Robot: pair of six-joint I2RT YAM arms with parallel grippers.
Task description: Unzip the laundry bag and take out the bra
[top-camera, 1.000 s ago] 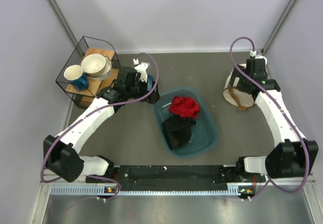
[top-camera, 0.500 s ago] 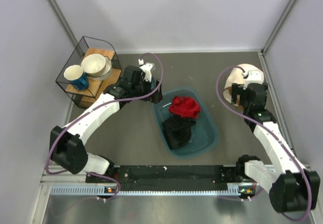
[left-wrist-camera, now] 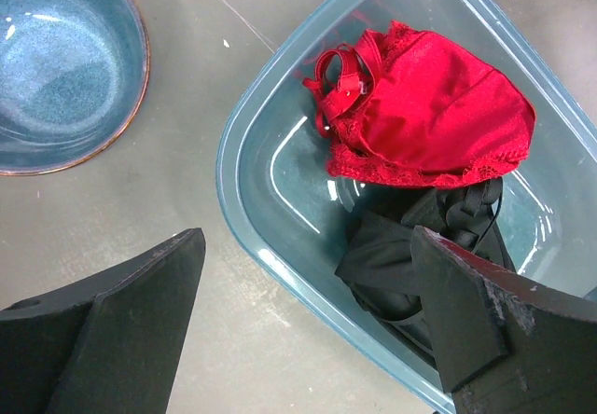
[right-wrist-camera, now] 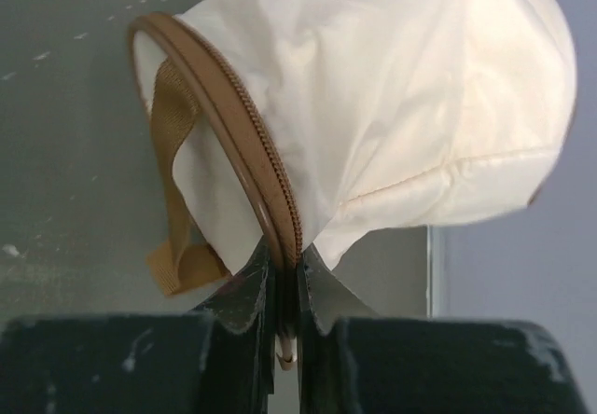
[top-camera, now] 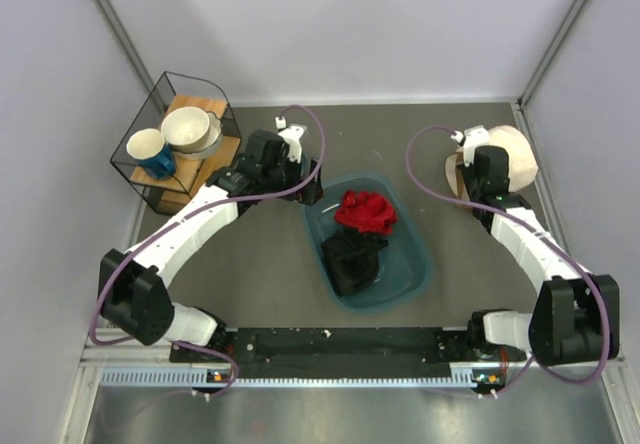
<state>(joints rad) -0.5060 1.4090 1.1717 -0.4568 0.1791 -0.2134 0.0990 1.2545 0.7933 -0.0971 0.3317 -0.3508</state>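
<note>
Only up close: right jaws tight on the zipper band (right-wrist-camera: 238,120) of the laundry bag (right-wrist-camera: 392,106); left jaws wide apart.

- Teal tub (top-camera: 410,264) sits mid-table, between the two arms.
- Wire basket (top-camera: 195,104) of crockery fills the far-left corner.
- Bare table (top-camera: 445,234) separates the tub from the laundry bag (top-camera: 515,154).

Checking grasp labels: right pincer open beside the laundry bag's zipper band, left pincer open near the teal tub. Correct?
No. Right wrist view: right pincer is shut on the laundry bag's zipper band; left pincer open near the teal tub.
</note>
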